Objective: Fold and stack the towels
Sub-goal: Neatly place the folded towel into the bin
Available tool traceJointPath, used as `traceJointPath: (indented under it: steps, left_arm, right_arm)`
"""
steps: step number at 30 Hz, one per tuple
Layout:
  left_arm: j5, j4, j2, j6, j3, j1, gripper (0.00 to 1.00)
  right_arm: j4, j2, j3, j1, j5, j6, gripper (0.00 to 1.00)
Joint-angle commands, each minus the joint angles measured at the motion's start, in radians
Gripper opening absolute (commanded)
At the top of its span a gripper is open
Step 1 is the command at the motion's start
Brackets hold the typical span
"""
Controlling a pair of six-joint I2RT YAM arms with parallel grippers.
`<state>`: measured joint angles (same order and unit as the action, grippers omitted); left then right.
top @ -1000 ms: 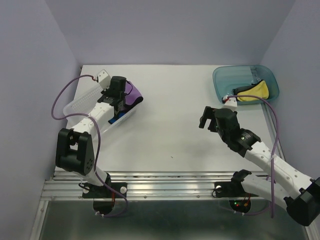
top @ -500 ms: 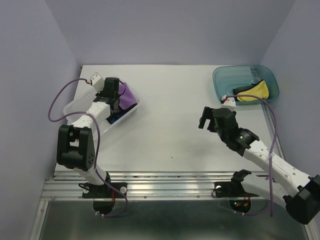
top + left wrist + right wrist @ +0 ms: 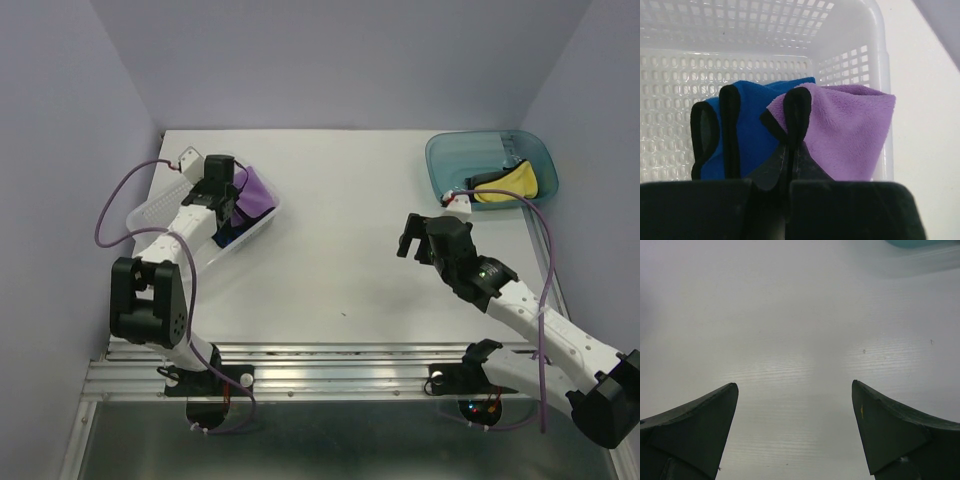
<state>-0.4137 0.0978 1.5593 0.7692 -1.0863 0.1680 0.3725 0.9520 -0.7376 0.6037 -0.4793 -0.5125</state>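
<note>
Holes dot the clear tray [image 3: 740,30] on the left, where a soft blue towel [image 3: 752,125] and a fuzzy purple towel [image 3: 845,130], both black-edged, sit. The left hand [image 3: 790,150] pinches the purple towel, further inside the tray than before. The right hand [image 3: 794,384] stays wide apart over the smooth bench [image 3: 340,230], and a yellow towel [image 3: 520,180] lies in the teal tub [image 3: 450,165].

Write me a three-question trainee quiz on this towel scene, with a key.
1. True or false: the right pincer is shut on a towel.
2. Which towel lies in the teal tub? A blue, B purple, C yellow.
3. Fill in: the left pincer, at the clear tray, grips the ____ towel.
Key: 1 false, it is open and empty. 2 C, the yellow towel. 3 the purple towel.
</note>
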Motion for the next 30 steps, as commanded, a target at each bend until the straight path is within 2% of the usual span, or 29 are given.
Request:
traceJointPath:
  steps: [1,6,13,23,30]
  left_arm:
    - [0.049,0.017,-0.131,0.024,0.002,-0.001,0.00]
    - [0.058,0.034,-0.179,0.028,0.011,-0.001,0.00]
    - [0.085,0.036,-0.099,0.015,0.006,-0.002,0.00]
    - [0.122,0.026,-0.107,0.056,-0.061,-0.002,0.00]
    - [0.185,0.036,-0.054,0.082,-0.132,-0.002,0.00]
  right_arm:
    - [-0.043,-0.007,0.004,0.007,-0.021,0.008,1.00]
    - [-0.041,-0.006,0.004,0.007,-0.018,0.006,1.00]
    - [-0.035,0.005,0.001,0.007,-0.013,0.006,1.00]
    - [-0.038,-0.009,0.004,0.007,-0.022,0.005,1.00]
    - [-0.037,-0.004,0.003,0.008,-0.019,0.005,1.00]
